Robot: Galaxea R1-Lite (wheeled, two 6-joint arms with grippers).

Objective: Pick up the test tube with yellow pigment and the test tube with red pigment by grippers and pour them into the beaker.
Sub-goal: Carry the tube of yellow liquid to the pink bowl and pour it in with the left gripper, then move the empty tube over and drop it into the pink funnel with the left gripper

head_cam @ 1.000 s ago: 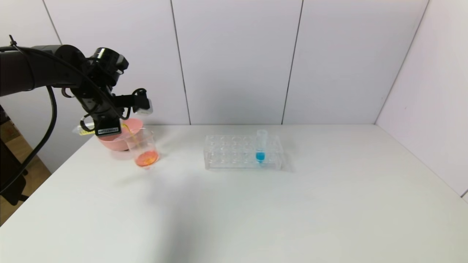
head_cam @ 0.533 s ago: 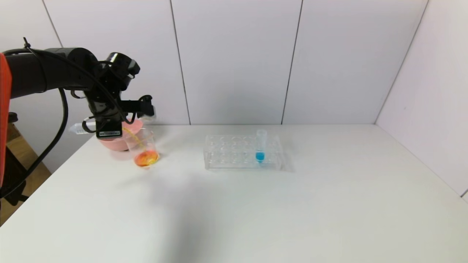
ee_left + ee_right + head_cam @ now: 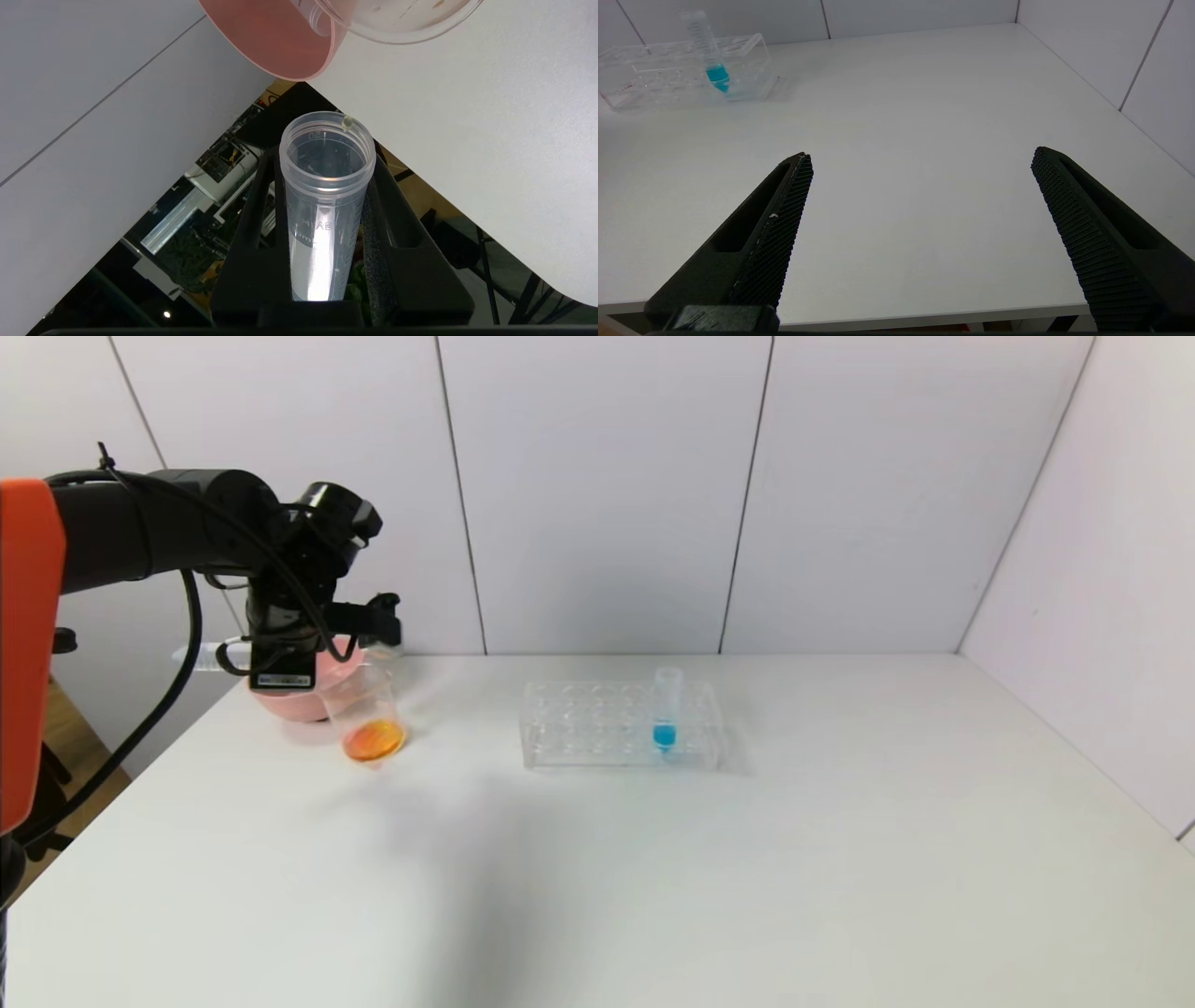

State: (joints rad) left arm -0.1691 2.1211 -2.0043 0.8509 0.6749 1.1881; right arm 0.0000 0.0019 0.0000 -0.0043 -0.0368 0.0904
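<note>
My left gripper (image 3: 280, 665) is shut on the test tube with yellow pigment (image 3: 325, 196), held above the pink bowl, just beside and behind the beaker (image 3: 364, 712). The tube looks empty, with a yellowish drop at its rim, and its tail sticks out to the left in the head view (image 3: 201, 651). The beaker holds orange liquid at its bottom, and its rim shows in the left wrist view (image 3: 397, 23). No tube with red liquid shows. My right gripper (image 3: 920, 158) is open and empty over the table's near edge.
A pink bowl (image 3: 280, 705) stands behind the beaker at the table's far left corner, with the end of a clear tube in it (image 3: 317, 21). A clear rack (image 3: 597, 728) at mid-table holds a blue-tipped tube (image 3: 665, 709), also in the right wrist view (image 3: 707, 51).
The yellow stream into the beaker has stopped. My left gripper has turned the tube almost in place. The liquid in the beaker is still streaked red and yellow-orange.
</note>
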